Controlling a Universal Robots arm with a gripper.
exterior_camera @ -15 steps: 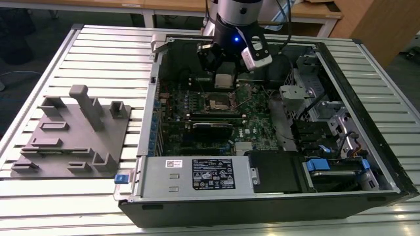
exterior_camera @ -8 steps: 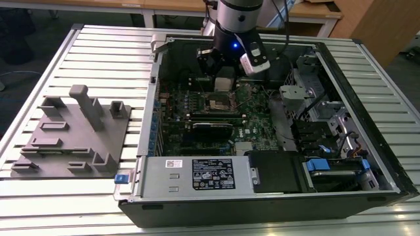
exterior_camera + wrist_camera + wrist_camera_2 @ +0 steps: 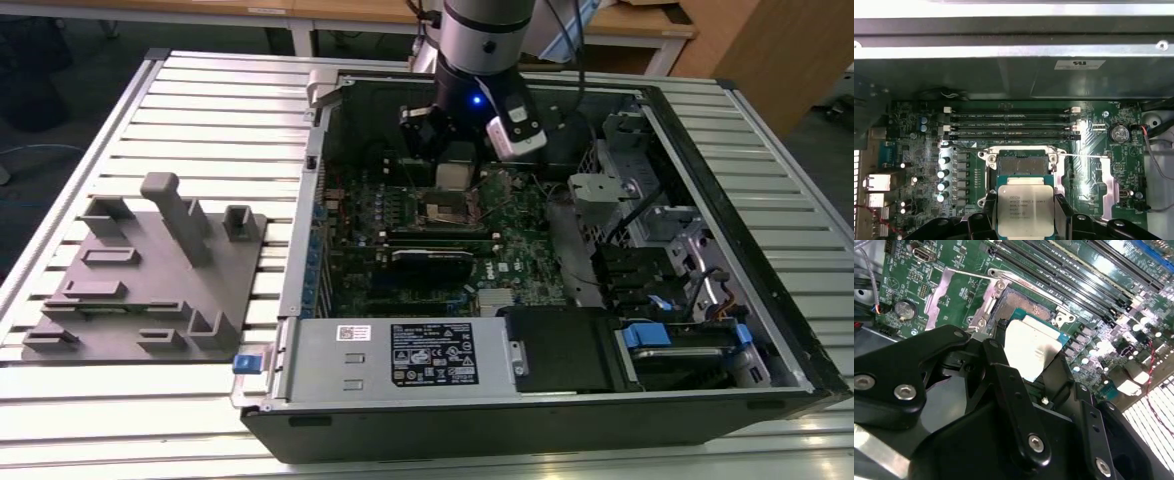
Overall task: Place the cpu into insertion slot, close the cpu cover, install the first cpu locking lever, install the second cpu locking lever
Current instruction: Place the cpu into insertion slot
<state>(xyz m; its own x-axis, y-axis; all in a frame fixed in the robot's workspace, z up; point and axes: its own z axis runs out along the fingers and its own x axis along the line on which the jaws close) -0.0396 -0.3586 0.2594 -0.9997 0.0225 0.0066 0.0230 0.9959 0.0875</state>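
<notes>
My gripper (image 3: 1025, 212) is shut on the cpu (image 3: 1024, 200), a flat square chip with a silvery top, pinched by its edges between two black fingers (image 3: 988, 212). The chip hangs just above the insertion slot (image 3: 1021, 161), whose dark centre shows beyond it. In the second wrist view the cpu (image 3: 1034, 347) partly overlaps the insertion slot (image 3: 1021, 305). The cpu cover (image 3: 936, 297), a thin silver frame, is swung open beside the slot. A thin wire lever (image 3: 1086, 156) sticks out sideways from the slot. In the exterior view the gripper (image 3: 454, 165) hovers over the slot (image 3: 447, 208) inside the computer case.
The green board (image 3: 514, 265) lies in an open black case (image 3: 694, 170) on a slatted table. Long black memory slots (image 3: 1011, 125) run just past the insertion slot. A coin cell (image 3: 1119, 133), capacitors (image 3: 944, 172) and a drive cage (image 3: 641, 250) are nearby. A grey fixture (image 3: 147, 270) stands at the exterior view's left.
</notes>
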